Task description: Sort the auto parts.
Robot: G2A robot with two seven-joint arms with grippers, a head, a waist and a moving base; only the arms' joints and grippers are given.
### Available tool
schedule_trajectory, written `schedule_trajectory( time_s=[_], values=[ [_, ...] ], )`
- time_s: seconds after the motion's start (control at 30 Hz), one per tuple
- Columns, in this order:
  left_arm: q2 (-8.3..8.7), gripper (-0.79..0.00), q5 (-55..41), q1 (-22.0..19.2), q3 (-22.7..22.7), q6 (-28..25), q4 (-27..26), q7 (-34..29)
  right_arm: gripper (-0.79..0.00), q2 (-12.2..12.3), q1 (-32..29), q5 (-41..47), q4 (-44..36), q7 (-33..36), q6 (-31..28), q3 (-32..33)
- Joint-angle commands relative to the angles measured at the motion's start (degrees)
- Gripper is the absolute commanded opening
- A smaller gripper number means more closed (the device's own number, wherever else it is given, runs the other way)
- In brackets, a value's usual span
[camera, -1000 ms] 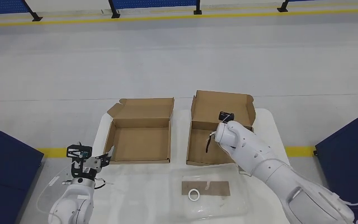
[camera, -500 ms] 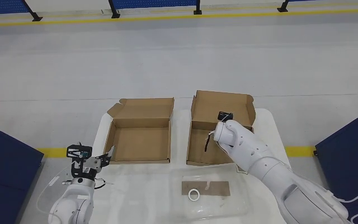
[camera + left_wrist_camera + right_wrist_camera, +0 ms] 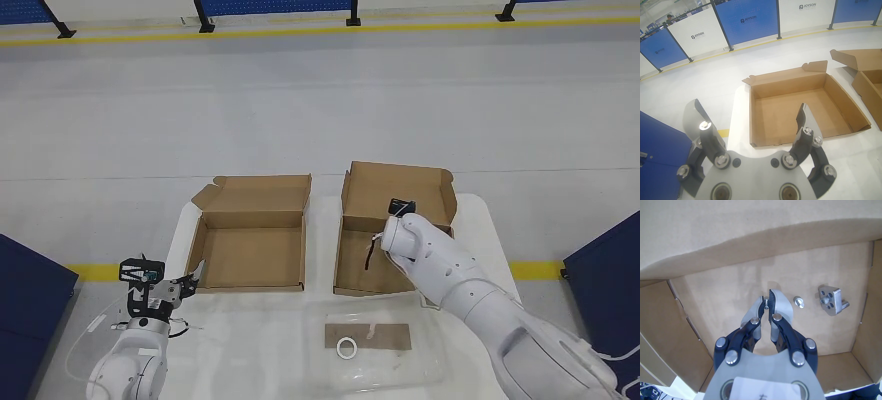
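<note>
At the bench's left edge the left hand sits wide open beside the empty left box. A white ring waits unsorted at mid-front. Inside the right box the right hand pinches a small bolt, near a stud and bracket already sorted.

Looked like a factory floor or industrial workshop to me. There was a big smooth pale grey floor with a yellow safety line running across the far side. Behind it stood blue and white partition panels on black metal posts. Nearer in, a white worktable carried an open brown cardboard box on the left and another on the right, which held small machined metal parts.
</note>
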Motion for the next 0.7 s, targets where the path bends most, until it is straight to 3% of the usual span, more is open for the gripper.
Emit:
schedule_trajectory(
  time_s=[0.0, 0.43, 0.63, 0.67],
  values=[
    [0.0, 0.0, 0.0, 0.0, 0.0, 0.0, 0.0, 0.0, -0.699, -0.1, -0.1, -0.3, -0.1, 0.1, 0.0, 0.2],
    [0.0, 0.0, 0.0, 0.0, 0.0, 0.0, 0.0, 0.0, -0.576, -0.1, -0.9, -2.1, -1.2, 0.7, -0.1, 2.1],
    [0.0, 0.0, 0.0, 0.0, 0.0, 0.0, 0.0, 0.0, -0.403, 0.4, -2.0, -3.4, -3.8, 1.2, 0.5, 3.5],
    [0.0, 0.0, 0.0, 0.0, 0.0, 0.0, 0.0, 0.0, -0.345, 0.6, -2.2, -3.7, -4.3, 1.4, 0.5, 3.8]
  ],
)
